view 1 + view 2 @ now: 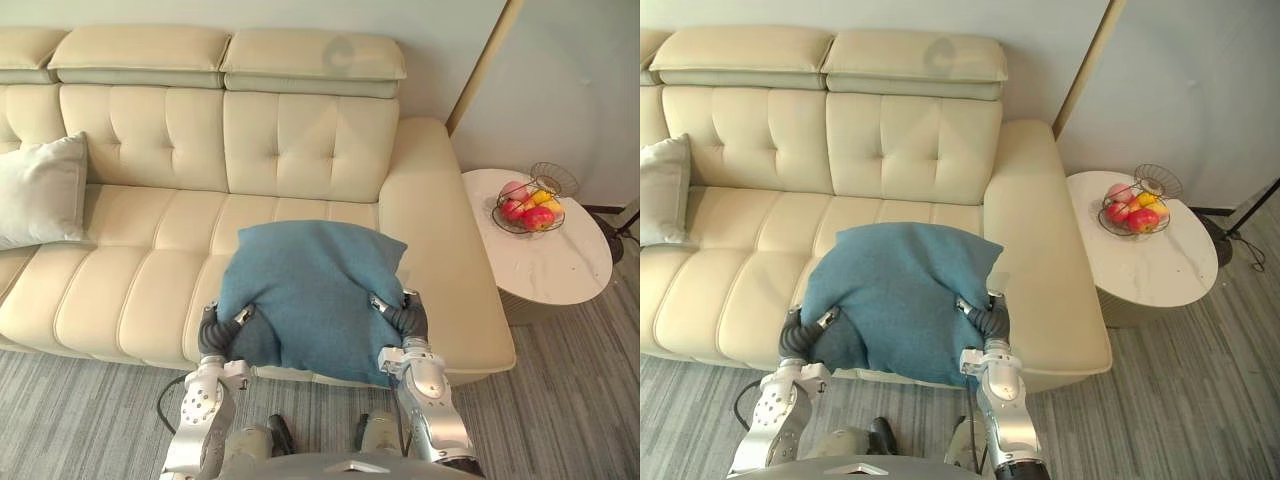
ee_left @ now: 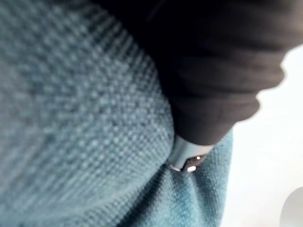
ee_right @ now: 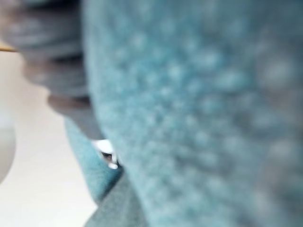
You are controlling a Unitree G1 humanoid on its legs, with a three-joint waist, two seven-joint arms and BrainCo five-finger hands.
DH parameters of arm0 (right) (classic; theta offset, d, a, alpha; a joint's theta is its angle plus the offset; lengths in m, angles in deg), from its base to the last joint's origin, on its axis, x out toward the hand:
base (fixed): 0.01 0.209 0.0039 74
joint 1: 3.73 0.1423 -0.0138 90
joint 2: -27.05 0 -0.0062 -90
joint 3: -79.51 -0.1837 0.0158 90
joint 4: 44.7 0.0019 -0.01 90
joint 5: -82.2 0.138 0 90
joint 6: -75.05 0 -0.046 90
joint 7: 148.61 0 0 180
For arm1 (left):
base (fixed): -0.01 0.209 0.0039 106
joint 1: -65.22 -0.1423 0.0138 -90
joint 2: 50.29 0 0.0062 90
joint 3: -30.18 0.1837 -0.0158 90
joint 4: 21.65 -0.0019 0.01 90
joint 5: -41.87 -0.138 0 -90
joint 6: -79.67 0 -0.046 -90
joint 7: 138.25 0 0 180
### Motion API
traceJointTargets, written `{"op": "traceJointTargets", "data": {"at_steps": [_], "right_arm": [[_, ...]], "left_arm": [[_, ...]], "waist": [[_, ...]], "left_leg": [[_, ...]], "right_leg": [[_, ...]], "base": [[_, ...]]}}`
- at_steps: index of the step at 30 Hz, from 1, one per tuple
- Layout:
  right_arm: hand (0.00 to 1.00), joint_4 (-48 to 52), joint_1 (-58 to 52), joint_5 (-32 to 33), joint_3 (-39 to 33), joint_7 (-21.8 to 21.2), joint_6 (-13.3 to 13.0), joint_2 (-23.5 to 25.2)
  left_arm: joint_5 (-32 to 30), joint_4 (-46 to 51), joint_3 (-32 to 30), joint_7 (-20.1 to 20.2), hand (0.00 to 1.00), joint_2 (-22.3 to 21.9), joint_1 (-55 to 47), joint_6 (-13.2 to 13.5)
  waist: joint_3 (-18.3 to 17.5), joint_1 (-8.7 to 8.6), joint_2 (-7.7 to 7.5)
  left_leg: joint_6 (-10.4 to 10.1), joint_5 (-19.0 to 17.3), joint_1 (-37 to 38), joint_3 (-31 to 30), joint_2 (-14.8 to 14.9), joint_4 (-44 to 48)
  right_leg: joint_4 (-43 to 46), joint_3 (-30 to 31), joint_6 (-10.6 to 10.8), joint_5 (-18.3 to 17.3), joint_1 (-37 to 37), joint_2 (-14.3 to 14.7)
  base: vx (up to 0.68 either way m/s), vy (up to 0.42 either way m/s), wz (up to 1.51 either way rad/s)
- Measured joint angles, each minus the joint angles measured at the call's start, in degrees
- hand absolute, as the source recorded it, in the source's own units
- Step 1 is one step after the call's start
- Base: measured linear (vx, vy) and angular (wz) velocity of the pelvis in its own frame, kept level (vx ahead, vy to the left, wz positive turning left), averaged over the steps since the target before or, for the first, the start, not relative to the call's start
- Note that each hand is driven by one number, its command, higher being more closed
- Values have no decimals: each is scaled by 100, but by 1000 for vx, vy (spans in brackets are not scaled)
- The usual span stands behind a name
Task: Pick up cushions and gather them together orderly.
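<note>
A teal blue cushion (image 1: 305, 290) hangs over the front edge of the cream sofa (image 1: 140, 290), held between my two hands. My left hand (image 1: 213, 332) presses against its lower left side, and my right hand (image 1: 408, 318) against its right side. The cloth is pressed in by the tips of both hands. In the left wrist view the teal weave (image 2: 71, 118) lies tight against my left hand's dark cover (image 2: 213, 71). The right wrist view shows the same cloth (image 3: 199, 118) beside my right hand (image 3: 57, 56). A white cushion (image 1: 40, 190) leans against the sofa back at the far left.
A round white side table (image 1: 565, 270) stands right of the sofa's armrest, with a wire basket of fruit (image 1: 528, 208) on it. Grey striped carpet (image 1: 560, 400) runs along the sofa's front.
</note>
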Motion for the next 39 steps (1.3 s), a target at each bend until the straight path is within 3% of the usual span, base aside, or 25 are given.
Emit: {"op": "traceJointTargets", "data": {"at_steps": [1, 3, 4, 5, 8, 9, 11, 13, 14, 15, 18, 20, 24, 28, 34, 36, 37, 39], "right_arm": [[100, 0, 11, 2, 0, -16, 0, -15], [100, 11, 9, 4, 5, -49, 0, -115], [100, 28, -1, 4, 5, -52, 0, -123], [100, 105, -38, 57, -14, -57, -11, -155], [100, 522, -181, 181, -20, -54, -2, -379], [100, 781, -287, 226, -20, -54, -1, -469], [100, 1162, -488, 248, -33, -46, -6, -443], [100, 1435, -512, 267, -31, -39, -24, -433], [100, 1602, -529, 270, -45, -32, -30, -455], [100, 1642, -511, 270, -54, -32, -56, -402], [100, 1712, -632, 267, -116, -28, -56, -216], [100, 1636, -615, 256, -130, -32, -56, -206], [100, 1461, -427, 207, -167, -32, -47, -219], [100, 886, -135, 171, -208, -39, -38, -242], [100, 667, 85, 158, -210, -37, 1, -246], [100, 664, 177, 154, -212, -36, 0, -284], [100, 639, 248, 152, -227, -38, -2, -351], [100, 427, 343, 152, -255, -36, -7, -367]], "left_arm": [[0, 0, -3, 22, 100, -1, 1, 0], [-13, 0, 1, 98, 100, -1, 2, -17], [-15, 2, 3, 107, 100, 1, 2, -17], [-22, -10, 6, 172, 100, -29, 63, -21], [-37, -5, 9, 209, 100, -238, 181, -33], [-37, -2, 15, 235, 100, -307, 160, -35], [-36, 43, 35, 308, 100, -310, 150, -34], [-37, 332, 24, 320, 100, -311, 151, -28], [-43, 490, 28, 327, 100, -346, 146, -24], [-47, 528, 5, 324, 100, -372, 175, 7], [-73, 529, 13, 321, 100, -386, 204, 9], [-123, 529, 19, 321, 100, -391, 200, 10], [-126, 513, 32, 312, 100, -367, 212, 10], [-124, 367, 43, 295, 100, -328, 269, 8], [-130, 179, -14, 188, 100, -287, 630, 7], [-178, 166, -35, 185, 100, -225, 801, 7], [-184, 136, -67, 187, 100, -203, 911, 7], [-230, -202, -114, 198, 100, -176, 1246, 9]], "waist": [[14, -47, 13], [9, -186, 18], [-2, -205, 13], [8, -242, 67], [96, -168, 271], [120, -77, 291], [127, 60, 296], [149, 138, 335], [161, 148, 443], [165, 201, 409], [162, 164, 364], [158, 146, 380], [172, 143, 338], [122, 49, 245], [165, 46, 171], [169, 26, 104], [165, 14, 125], [203, 18, 121]], "left_leg": [[-46, 28, 114, -12, -46, -130], [-139, -61, 402, -146, -154, -243], [-167, -110, 422, -205, -171, -196], [-265, -357, 370, -432, -115, 102], [-481, -368, -131, -707, 253, 1458], [-586, -210, -451, -684, 488, 2537], [-520, -245, -861, -666, 1062, 3697], [-432, -130, -1032, -667, 1540, 3309], [-383, 547, -919, -674, 1675, 2500], [-568, 485, -756, -637, 1538, 2277], [-596, 497, -354, -762, 1122, 1443], [-684, 436, -153, -897, 1017, 893], [-1067, 147, 73, -846, 1113, 133], [-1033, 120, 216, -281, 929, 97], [-903, -207, 5, 109, 843, 515], [-782, -267, -311, -13, 793, 731], [-656, -187, -455, -11, 829, 666], [-548, 82, -556, -108, 827, 384]], "right_leg": [[-446, -7, -18, 192, -48, 178], [-1078, 53, -55, 941, -20, 381], [-1148, 112, -83, 1070, -6, 424], [-1242, 170, -344, 1300, 101, 494], [-1574, -170, -486, 1223, 551, 580], [-1814, -174, -488, 1206, 883, 600], [-1907, -145, -444, 1083, 1229, 607], [-1853, -120, -409, 997, 1248, 588], [-1759, -165, -302, 918, 1203, 635], [-1757, -156, -164, 857, 1158, 520], [-1873, -97, -88, 1056, 1172, 301], [-2054, 12, -87, 1191, 1143, 403], [-2405, 378, -74, 1511, 950, 729], [-2807, 1146, 18, 2067, 854, 726], [-2840, 1831, 262, 2446, 531, 674], [-2746, 1920, 767, 2805, 187, 642], [-2991, 1919, 829, 3168, 123, 665], [-1609, 1563, 121, 1717, -78, 588]], "base": [[262, 17, 22], [375, -21, 41], [434, -70, 62], [459, -127, 48], [503, -169, 38], [284, -26, -2], [260, 13, -23], [111, 82, -41], [75, 176, -57], [68, 170, -41], [-24, 120, -7], [-82, 41, -2], [-106, 3, -43], [-38, 52, -71], [-94, 85, -59], [-191, 73, -29], [-181, 87, 1], [-124, 104, 31]]}}
